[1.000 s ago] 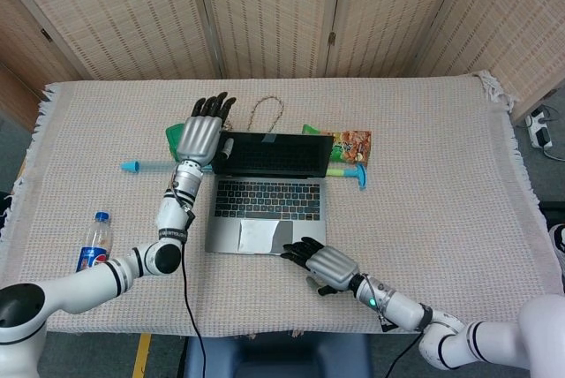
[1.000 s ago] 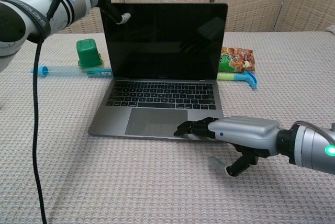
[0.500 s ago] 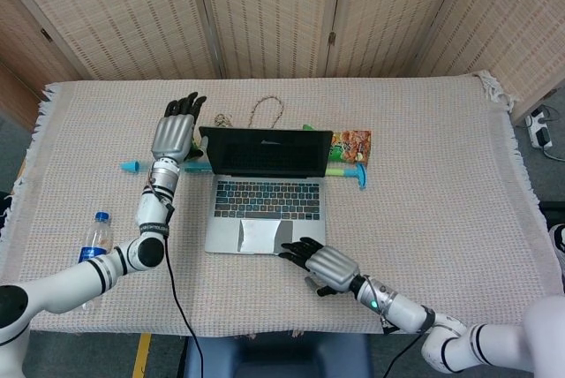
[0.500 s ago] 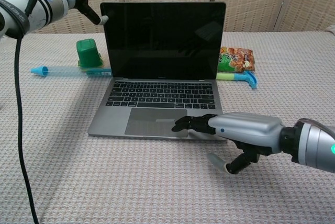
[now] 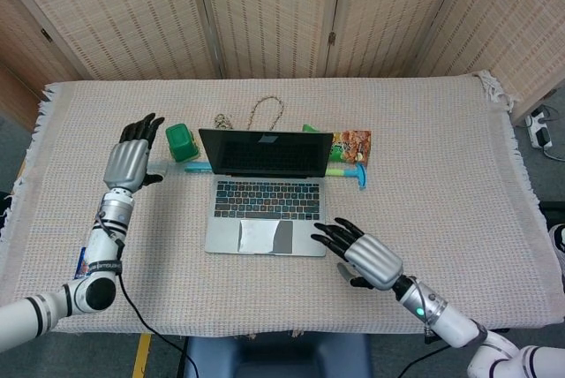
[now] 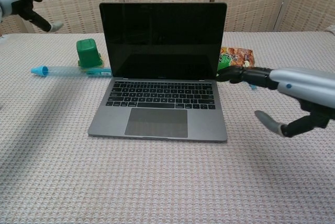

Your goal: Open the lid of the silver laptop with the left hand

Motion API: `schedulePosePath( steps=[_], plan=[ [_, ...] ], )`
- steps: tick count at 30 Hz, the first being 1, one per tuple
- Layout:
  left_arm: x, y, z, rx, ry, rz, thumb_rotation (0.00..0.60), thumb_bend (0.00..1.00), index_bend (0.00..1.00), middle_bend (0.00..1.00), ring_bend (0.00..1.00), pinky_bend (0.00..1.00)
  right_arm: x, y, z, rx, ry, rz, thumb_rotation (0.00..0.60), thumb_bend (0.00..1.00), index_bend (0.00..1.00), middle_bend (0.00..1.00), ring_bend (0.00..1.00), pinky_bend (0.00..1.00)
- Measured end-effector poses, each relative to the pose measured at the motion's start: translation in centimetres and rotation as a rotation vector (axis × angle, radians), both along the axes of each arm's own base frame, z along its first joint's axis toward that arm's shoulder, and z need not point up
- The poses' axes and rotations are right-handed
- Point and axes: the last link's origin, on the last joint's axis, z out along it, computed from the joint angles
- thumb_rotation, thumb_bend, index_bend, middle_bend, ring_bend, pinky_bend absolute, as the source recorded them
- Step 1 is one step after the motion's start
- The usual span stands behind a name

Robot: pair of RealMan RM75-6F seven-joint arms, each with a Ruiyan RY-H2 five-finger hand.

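Laptop (image 5: 265, 188) lid up; L hand (image 5: 129, 162) & R hand (image 5: 369, 259) off, empty.

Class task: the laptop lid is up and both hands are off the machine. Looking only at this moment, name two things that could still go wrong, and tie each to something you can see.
1. The right hand hangs open close beside the silver laptop, near its right edge; a careless swing could knock the upright screen or shove the base.
2. The left hand hovers open near the green cup and the blue tube; a low sweep might tip or roll them.
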Motion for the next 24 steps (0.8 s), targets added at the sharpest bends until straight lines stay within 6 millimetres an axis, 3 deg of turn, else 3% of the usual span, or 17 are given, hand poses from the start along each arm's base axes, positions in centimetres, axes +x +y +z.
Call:
schedulePosePath(
  steps=[8, 17, 24],
  plan=[
    [-5.6, -5.5, 2.8, 0.064, 0.05, 0.005, 0.6, 0.51, 0.07, 0.05, 0.0, 0.0, -5.5, 1.1, 6.7, -0.215, 0.048, -0.181, 0.6, 0.69, 0.0, 0.04, 0.12, 0.0],
    [-10.5, -13.1, 4.8, 0.193, 0.092, 0.005, 0.6, 0.51, 0.08, 0.06, 0.0, 0.0, -10.0, 3.7, 10.7, -0.406, 0.048, -0.362, 0.6, 0.69, 0.0, 0.04, 0.12, 0.0],
    [-13.1, -19.6, 4.7, 0.195, 0.087, 0.076, 0.6, 0.51, 0.08, 0.06, 0.0, 0.0, -12.5, 5.9, 12.6, -0.497, 0.008, -0.457, 0.6, 0.69, 0.0, 0.04, 0.12, 0.0]
  ],
)
